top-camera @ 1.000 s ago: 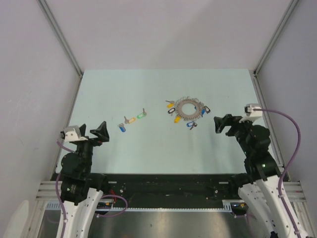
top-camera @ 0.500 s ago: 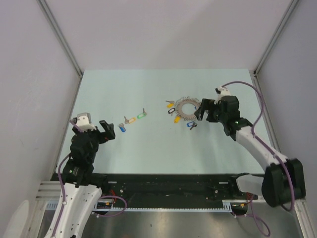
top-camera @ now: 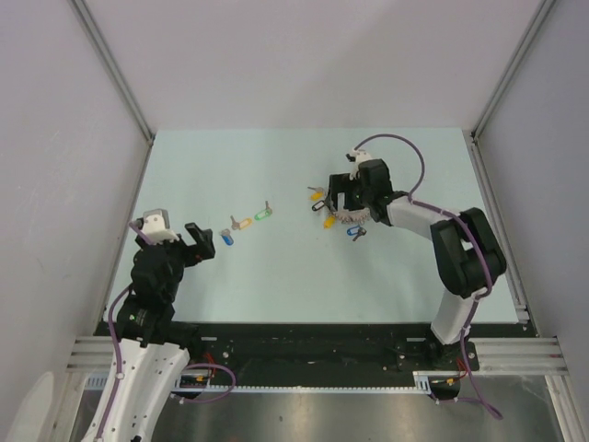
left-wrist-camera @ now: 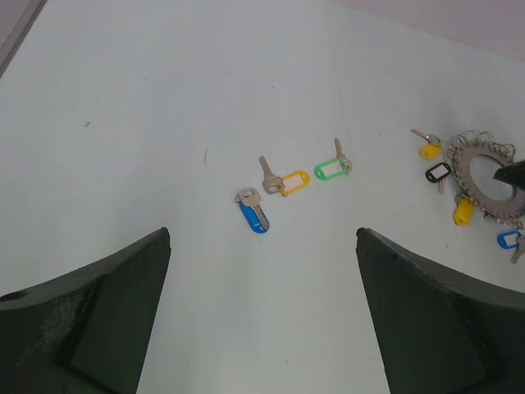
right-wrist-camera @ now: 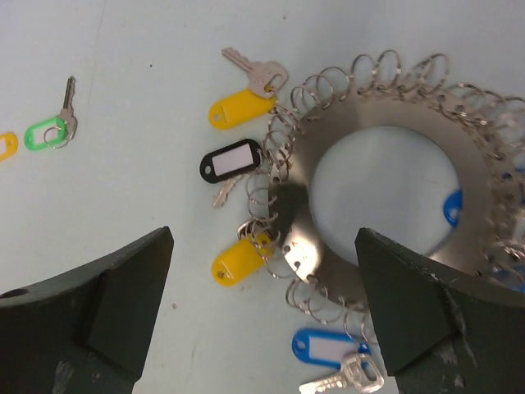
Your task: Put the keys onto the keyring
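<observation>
Your right arm has swung in from the right edge of the table over the last second, and the right gripper that was just beside the keyring half a second ago now hangs over it. Your left arm has kept its place since then. The keyring lies flat a little right of the table's middle. The fringe of small split rings round its rim carries a key on a yellow tag, a black tag, a second yellow tag and a key on a blue tag. The three loose keys sit left of the middle in a slanting row, well apart from the keyring: the blue-tagged key is nearest the near-left corner, then the orange-tagged key, then the green-tagged key. None of them is on the ring yet. Your right arm is stretched forward and leftward, wrist pointing down. Its fingers are spread wide with nothing between them, and whether they touch the metal cannot be told. Your left gripper sits near the left edge, aimed at the loose keys, jaws gaping and holding nothing.
</observation>
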